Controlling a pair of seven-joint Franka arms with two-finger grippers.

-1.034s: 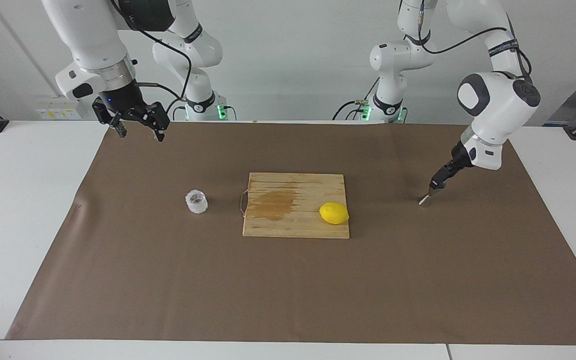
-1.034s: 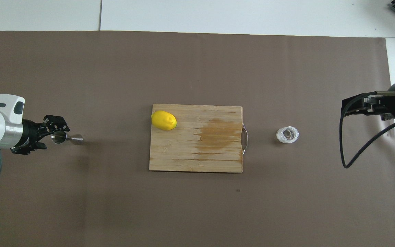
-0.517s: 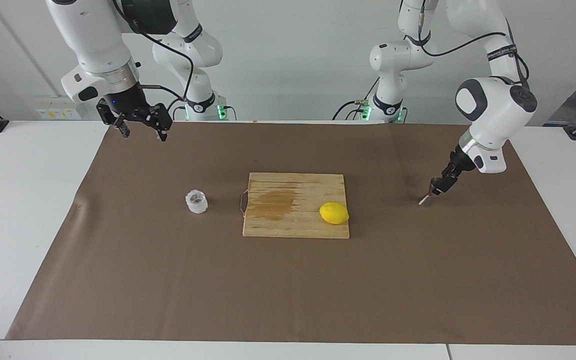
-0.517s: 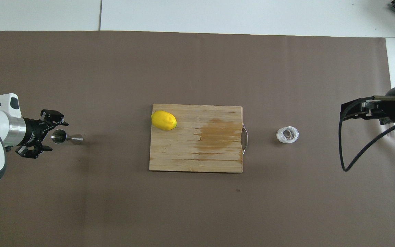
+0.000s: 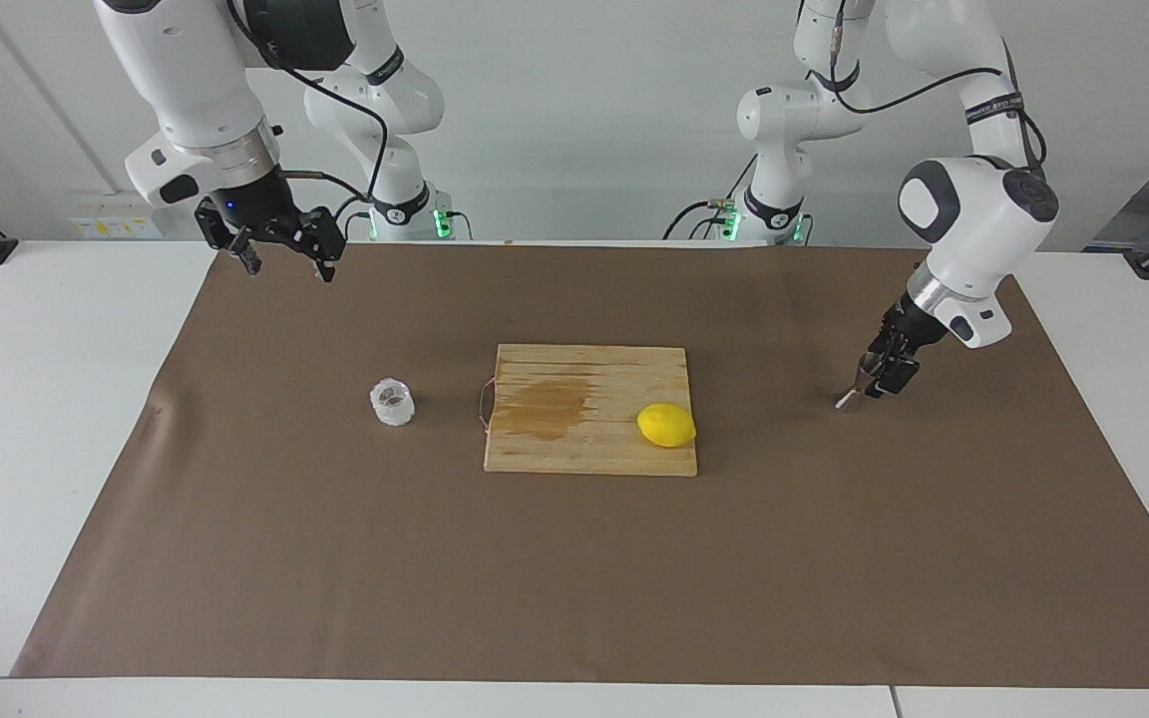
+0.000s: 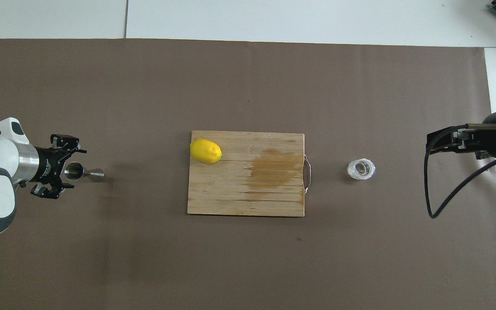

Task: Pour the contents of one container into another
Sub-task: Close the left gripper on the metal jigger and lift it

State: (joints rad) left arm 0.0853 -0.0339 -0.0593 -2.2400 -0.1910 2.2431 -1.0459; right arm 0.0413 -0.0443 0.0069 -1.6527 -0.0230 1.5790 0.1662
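Swung left tool (image 5: 879, 384) around jigger (image 6: 75, 171) at left arm's end, fingers spread, gripping nothing yet. Held right tool (image 5: 285, 267) open, waiting above counter (image 5: 574, 578). Left cup (image 5: 393, 402) beside board (image 5: 584, 449); pouring unstarted.

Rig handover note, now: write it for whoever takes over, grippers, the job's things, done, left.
Left gripper: open, around the metal jigger, which stands on the brown mat at the left arm's end.
Right gripper: open, holds nothing, up over the mat's right side at the right arm's end.
Glass cup: upright on the mat beside the cutting board, untouched.
Done: nothing poured.
Left: grasp, lift, pour.
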